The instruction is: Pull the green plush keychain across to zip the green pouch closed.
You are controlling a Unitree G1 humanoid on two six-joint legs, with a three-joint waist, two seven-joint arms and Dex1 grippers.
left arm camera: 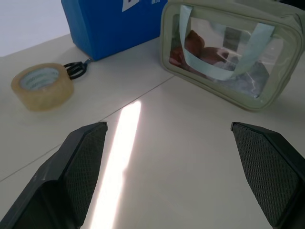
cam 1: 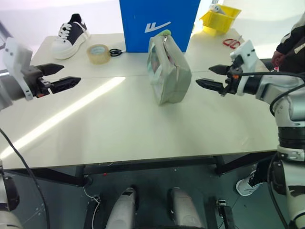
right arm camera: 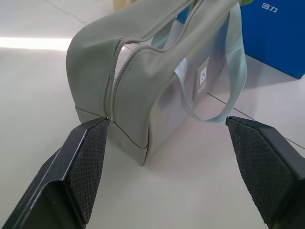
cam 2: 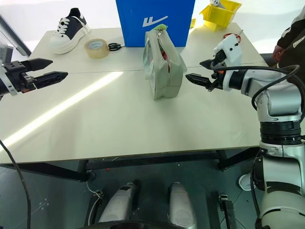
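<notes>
Behind the green pouch (cam 1: 167,70), upright mid-desk (cam 1: 119,124), stands a blue box (cam 1: 157,21); tape roll (cam 1: 98,53), scissors (cam 1: 115,52) and sneaker (cam 1: 70,36) lie left. The green plush keychain (cam 1: 165,33) sits at its far top. Left end effector (cam 1: 61,76) and right end effector (cam 1: 212,76) flank it, wide open, empty.

1. Left arm comes in from 9 o'clock, forearm about level, wrist turned so the left gripper (cam 1: 63,76) points toward 3 o'clock.
2. Left jaws spread wide, nothing between them; both fingers (left arm camera: 78,164) are bare.
3. Right arm comes in from 3 o'clock, elbow bent, the forearm reaching inward.
4. Right gripper (cam 1: 213,77) points toward 9 o'clock, tipped slightly downward.
5. Right jaws likewise wide apart, holding nothing; textured pads (right arm camera: 88,162) are clear.
6. The two grippers face each other, well apart.
</notes>
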